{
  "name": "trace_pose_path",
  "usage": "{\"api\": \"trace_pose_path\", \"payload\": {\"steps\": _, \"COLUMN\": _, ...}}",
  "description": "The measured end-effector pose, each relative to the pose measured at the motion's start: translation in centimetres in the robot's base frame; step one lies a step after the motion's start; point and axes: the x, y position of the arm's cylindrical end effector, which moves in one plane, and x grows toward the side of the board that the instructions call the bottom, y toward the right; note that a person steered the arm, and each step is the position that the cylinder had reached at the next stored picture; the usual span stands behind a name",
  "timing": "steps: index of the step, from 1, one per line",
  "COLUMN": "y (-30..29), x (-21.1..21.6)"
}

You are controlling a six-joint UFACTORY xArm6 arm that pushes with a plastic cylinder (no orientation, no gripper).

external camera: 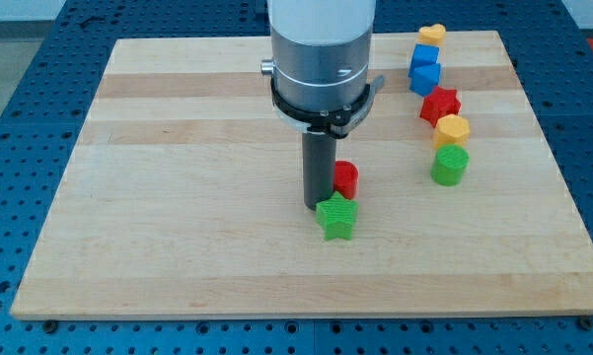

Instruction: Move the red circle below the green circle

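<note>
The red circle (347, 178) stands near the middle of the wooden board (178, 197), partly hidden behind my rod. The green circle (450, 165) stands at the view's right, well to the right of the red circle. My tip (319, 205) rests on the board just left of the red circle, touching or nearly touching it. A green star (337, 217) lies right below the red circle and next to my tip.
A column of blocks runs up the view's right above the green circle: a yellow block (452, 128), a red star (440, 104), two blue blocks (424, 77) (427, 55) and a yellow block (431, 35) at the top edge.
</note>
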Motion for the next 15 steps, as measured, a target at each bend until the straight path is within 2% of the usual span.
{"api": "trace_pose_path", "payload": {"steps": 2, "y": -2.7, "x": -3.7}}
{"api": "trace_pose_path", "payload": {"steps": 3, "y": 0.9, "x": -3.7}}
{"api": "trace_pose_path", "payload": {"steps": 5, "y": 3.6, "x": -2.4}}
{"api": "trace_pose_path", "payload": {"steps": 10, "y": 2.8, "x": 2.3}}
{"api": "trace_pose_path", "payload": {"steps": 15, "y": 6.5, "x": 0.4}}
